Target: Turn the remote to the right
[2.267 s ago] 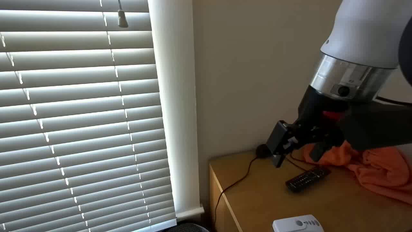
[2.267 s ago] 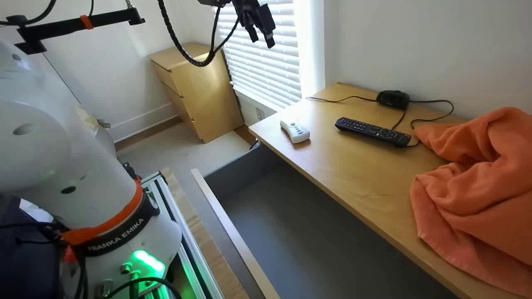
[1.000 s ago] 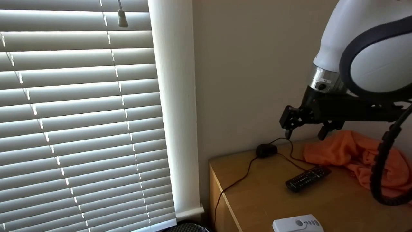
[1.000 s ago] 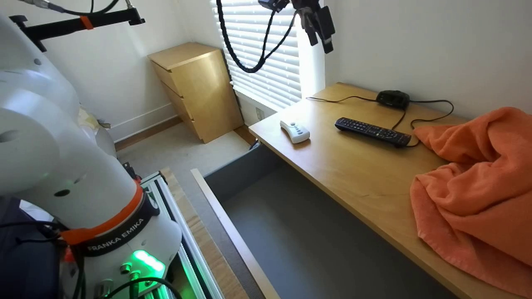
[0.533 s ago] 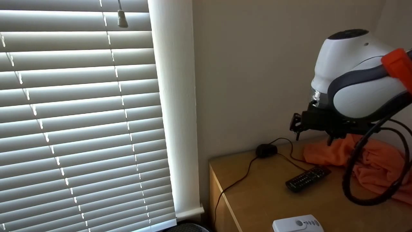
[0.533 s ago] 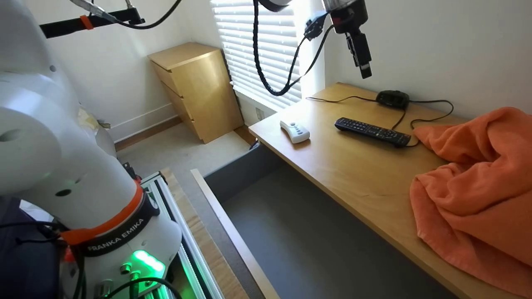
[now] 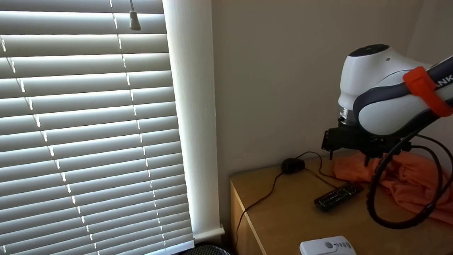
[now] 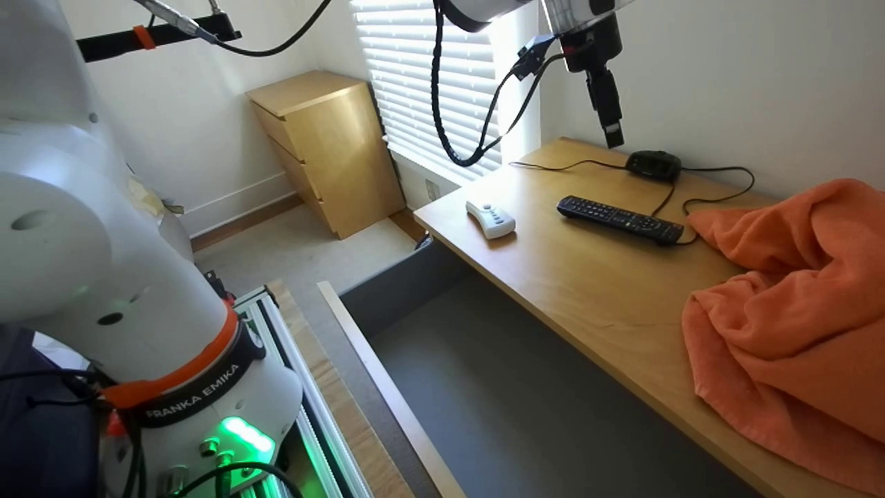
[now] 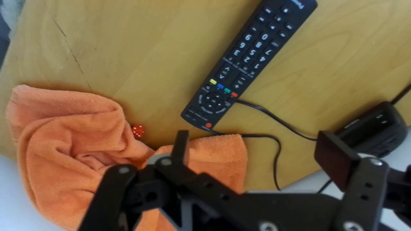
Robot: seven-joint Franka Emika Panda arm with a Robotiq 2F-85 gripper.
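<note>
The tool (image 7: 349,161) hangs in the air above the counter (image 8: 588,277), its two fingers spread wide apart and pointing down. The black remote (image 8: 620,220) lies flat on the counter, between the front edge and the back edge, with its buttons facing up. It is apart from the tool. It shows white numbers and small yellow, blue, green and red buttons in the wrist view. One short end of it is just beside the orange cloth (image 8: 795,311), which sits in a soft heap at the end of the counter away from the window blinds (image 8: 394,62). In the wrist view, a red dice (image 9: 138,131) with white dots is right by the cloth, and I cannot tell if they touch. A black box (image 8: 653,165) sits near the back edge, by the wall (image 8: 705,76), and thin black wires (image 9: 278,148) lead from it. One wire goes up to the long side of the remote. A white gadget (image 8: 491,219) with little gray buttons lies near the front corner, on the side by the blinds. Below the front edge, a big gray drawer (image 8: 388,388) is pulled out.
</note>
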